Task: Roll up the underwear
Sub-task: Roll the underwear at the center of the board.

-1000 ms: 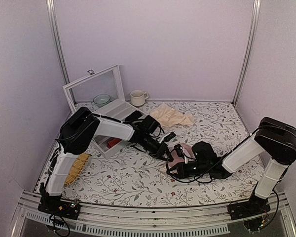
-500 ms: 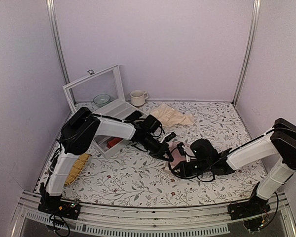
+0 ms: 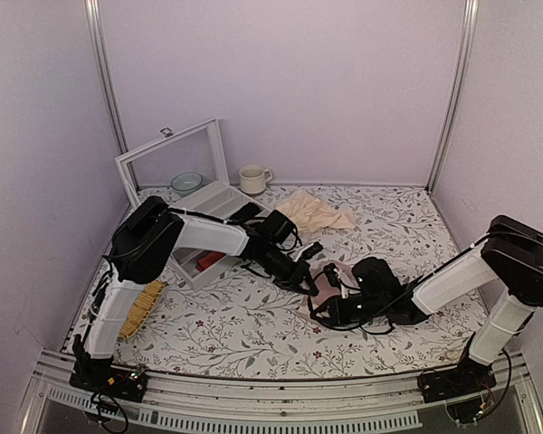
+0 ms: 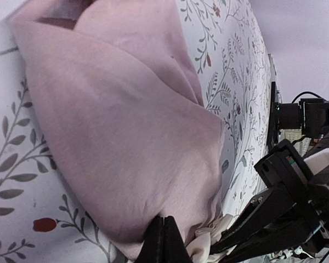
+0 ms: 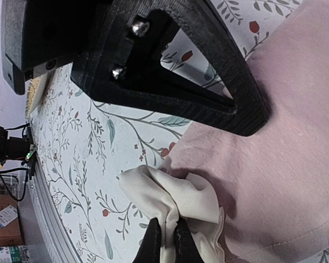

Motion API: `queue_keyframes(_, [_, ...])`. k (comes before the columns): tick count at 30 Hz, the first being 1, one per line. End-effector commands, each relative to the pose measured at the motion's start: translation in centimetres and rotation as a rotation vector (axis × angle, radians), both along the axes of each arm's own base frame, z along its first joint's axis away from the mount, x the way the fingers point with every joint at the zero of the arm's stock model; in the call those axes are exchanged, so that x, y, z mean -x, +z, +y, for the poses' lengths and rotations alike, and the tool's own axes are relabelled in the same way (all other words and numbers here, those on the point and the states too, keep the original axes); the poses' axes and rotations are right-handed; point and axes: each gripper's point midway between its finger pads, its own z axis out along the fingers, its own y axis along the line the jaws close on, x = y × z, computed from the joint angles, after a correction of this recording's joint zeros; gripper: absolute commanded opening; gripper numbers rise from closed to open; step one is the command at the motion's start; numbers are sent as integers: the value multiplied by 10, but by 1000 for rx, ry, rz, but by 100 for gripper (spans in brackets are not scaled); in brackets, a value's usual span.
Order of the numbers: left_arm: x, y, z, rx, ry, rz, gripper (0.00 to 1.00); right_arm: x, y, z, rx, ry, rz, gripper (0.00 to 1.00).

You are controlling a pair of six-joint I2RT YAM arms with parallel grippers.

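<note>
Right now the underwear (image 4: 126,137) lies bunched near the middle of the table (image 3: 253,334), well away from every edge, and only the right arm has a hold of it: the left gripper (image 4: 163,241) has its jaws together on nothing, its tips resting on the pink body, and the right gripper (image 5: 165,241) is clamped on a crumpled tuft of the cream waistband (image 5: 170,192). The pinch takes very little cloth, so I judge the likeliest failure is a slip, one corner pulling free as the roll is turned and the soft knit springing open again. The two grippers also sit just beside each other, so a careless turn could knock finger against finger, or drag the garment sideways over the printed table covering instead of winding it. The pink fabric looks matte, smooth and limp, draping in broad shallow folds; the waistband is thicker, gathered into tight puckers where it is gripped
</note>
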Motion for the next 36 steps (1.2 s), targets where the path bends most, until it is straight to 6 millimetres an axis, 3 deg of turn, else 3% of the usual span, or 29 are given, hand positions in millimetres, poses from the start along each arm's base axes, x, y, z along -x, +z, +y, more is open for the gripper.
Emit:
queue_keyframes(1, [-1,-40,25,-149,63,6,0,20,-31,-9,-4,24,135,0])
queue_keyframes(11, [-6,-40,30,-160,94,12,0,26,-34,-21,-63,1,213,0])
queue_keyframes(22, [-6,-44,33,-175,102,20,0,35,-44,-16,-153,1,302,0])
queue_keyframes(28, [-8,-47,40,-190,116,19,0,35,-47,-26,-192,-58,341,0])
queue_keyframes(36, [-10,-44,41,-185,126,20,0,41,-56,-19,-192,-23,415,0])
